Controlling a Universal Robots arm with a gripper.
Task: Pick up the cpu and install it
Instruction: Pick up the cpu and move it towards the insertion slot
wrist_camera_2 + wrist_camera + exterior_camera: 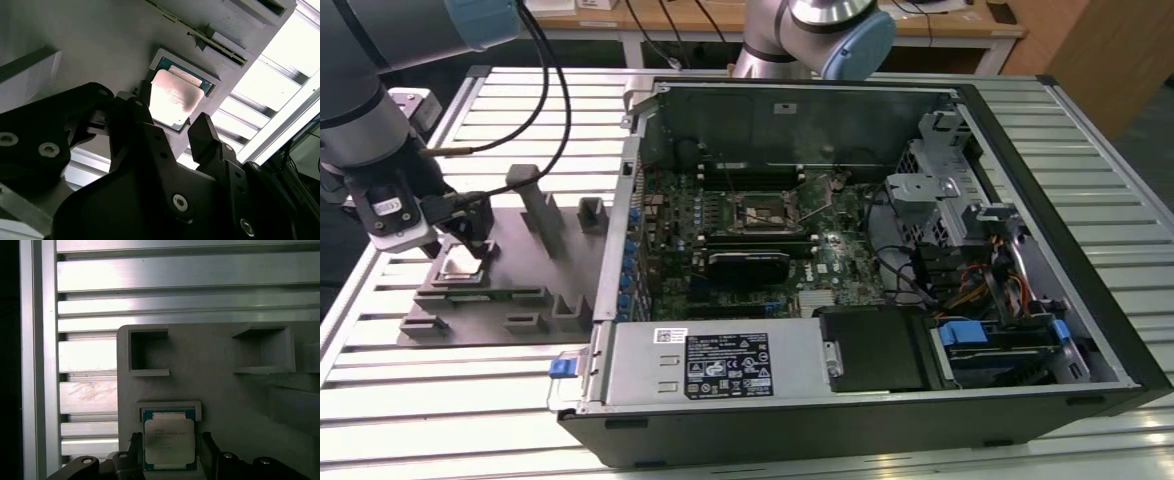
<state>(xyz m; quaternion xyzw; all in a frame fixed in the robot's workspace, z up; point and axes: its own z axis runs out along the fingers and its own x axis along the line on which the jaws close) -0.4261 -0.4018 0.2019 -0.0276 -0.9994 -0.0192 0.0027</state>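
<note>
The slatted aluminium surface (440, 400) carries an open black computer case (854, 425), its green board exposed, and, towards the exterior view's left, a matte grey moulded tray (520, 275) with square pockets and upright blocks. The black, angular end effector (174, 106) hangs just over the tray, released, its two fingers (210, 137) spread to either side of the cpu (169, 441). The cpu lies flat in a shallow framed recess of the tray, between the fingers and apart from both. It is a small square with a smooth silvery metal plate and a thin teal edge.
</note>
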